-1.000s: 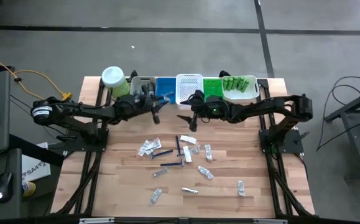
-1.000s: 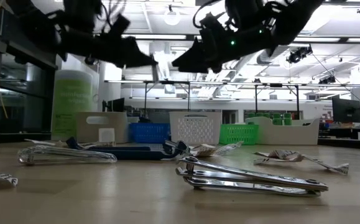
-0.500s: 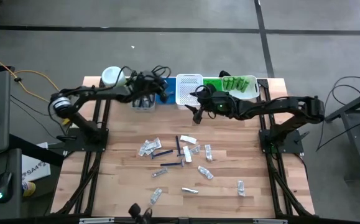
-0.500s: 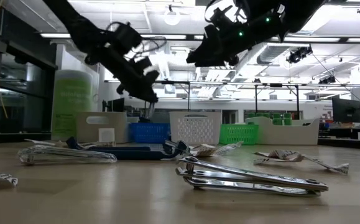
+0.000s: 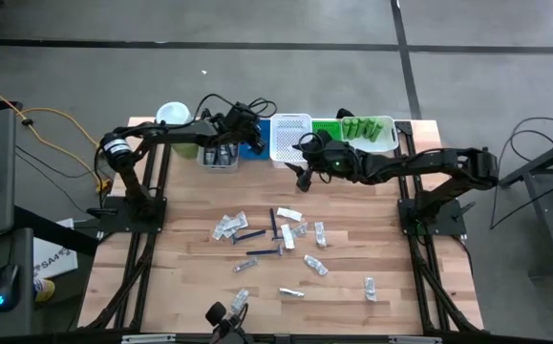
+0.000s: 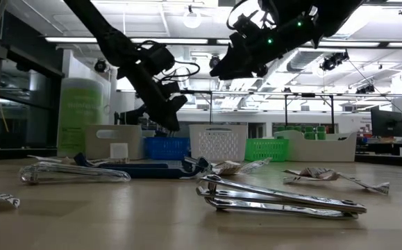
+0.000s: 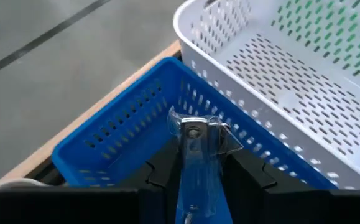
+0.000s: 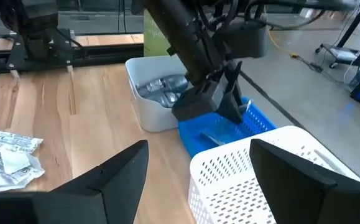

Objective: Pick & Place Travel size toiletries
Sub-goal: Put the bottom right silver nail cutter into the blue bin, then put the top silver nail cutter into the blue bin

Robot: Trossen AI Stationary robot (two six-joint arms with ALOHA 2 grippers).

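Observation:
My left gripper (image 5: 249, 137) hovers over the blue basket (image 7: 124, 130) in the bin row at the table's far edge, shut on a clear-wrapped metal nail clipper. My right gripper (image 5: 302, 175) hangs open and empty just in front of the white basket (image 5: 291, 136). Several toiletries, sachets and dark blue sticks (image 5: 274, 239), lie flat on the middle of the wooden table. Nearest in the low view lies a shiny metal piece (image 6: 277, 198). My left gripper pinches the wrapped nail clipper (image 7: 196, 186) between its two fingers (image 7: 161, 177). The fingers lie along the clipper and slant down toward the far edge. One end sticks out ahead of them, lifted clear above the blue basket's inside.
The row at the far edge runs: a tall pale-green jar (image 5: 173, 119), a grey bin (image 8: 161, 93) with shiny items, the blue basket, the white basket, a green basket (image 5: 326, 134), and a tray of green bottles (image 5: 370, 132). Bare wood lies along the near edge.
My left gripper has swung from in front of the blue basket toward the far edge, sinking well down over it and tipping closer to level, the nail clipper still in it. My right gripper has risen slightly.

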